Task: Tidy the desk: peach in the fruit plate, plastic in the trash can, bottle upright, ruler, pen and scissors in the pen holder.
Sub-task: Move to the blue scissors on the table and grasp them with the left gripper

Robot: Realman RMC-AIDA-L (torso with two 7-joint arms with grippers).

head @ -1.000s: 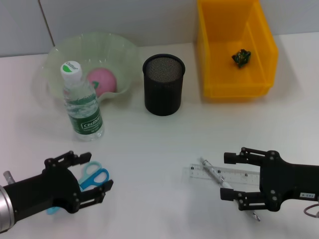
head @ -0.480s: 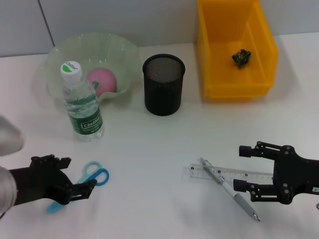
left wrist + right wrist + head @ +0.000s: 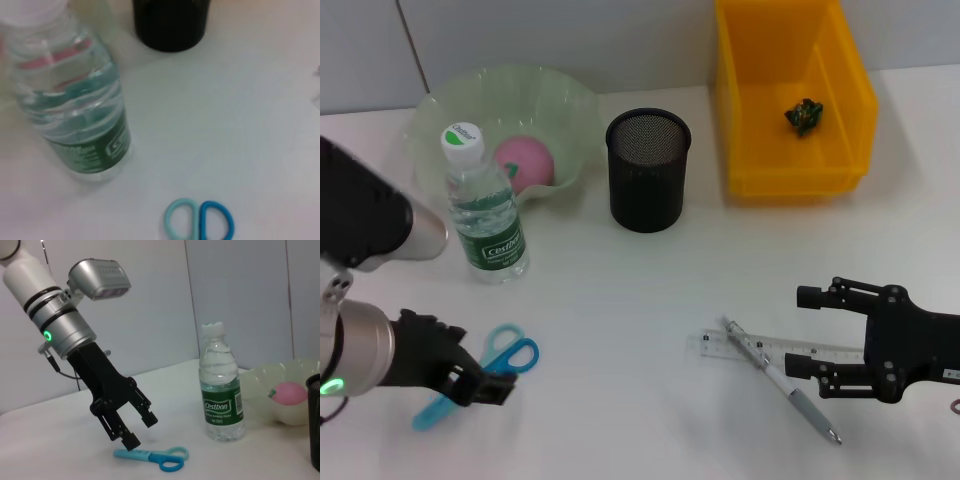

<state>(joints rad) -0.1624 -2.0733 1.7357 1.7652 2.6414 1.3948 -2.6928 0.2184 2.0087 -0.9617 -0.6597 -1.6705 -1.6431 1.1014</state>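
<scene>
Blue scissors (image 3: 498, 363) lie at the front left, also in the left wrist view (image 3: 200, 225) and right wrist view (image 3: 152, 456). My left gripper (image 3: 470, 382) is open and points down just above their blades; the right wrist view (image 3: 140, 431) shows this too. A clear ruler (image 3: 775, 350) and a pen (image 3: 782, 382) across it lie at the front right. My right gripper (image 3: 807, 333) is open and empty, at the ruler's right end. The bottle (image 3: 486, 207) stands upright. The pink peach (image 3: 525, 162) is in the green plate (image 3: 440, 130). Green plastic (image 3: 804, 115) lies in the yellow bin (image 3: 750, 150).
The black mesh pen holder (image 3: 648, 170) stands at the middle back, between the plate and the bin. The bottle stands close behind the scissors and in front of the plate. Bare white tabletop (image 3: 620, 330) lies between the two grippers.
My left arm has swung up and tilted, so its gripper now points down onto the scissors' blade end. My right gripper has drawn back to the right, off the pen.
</scene>
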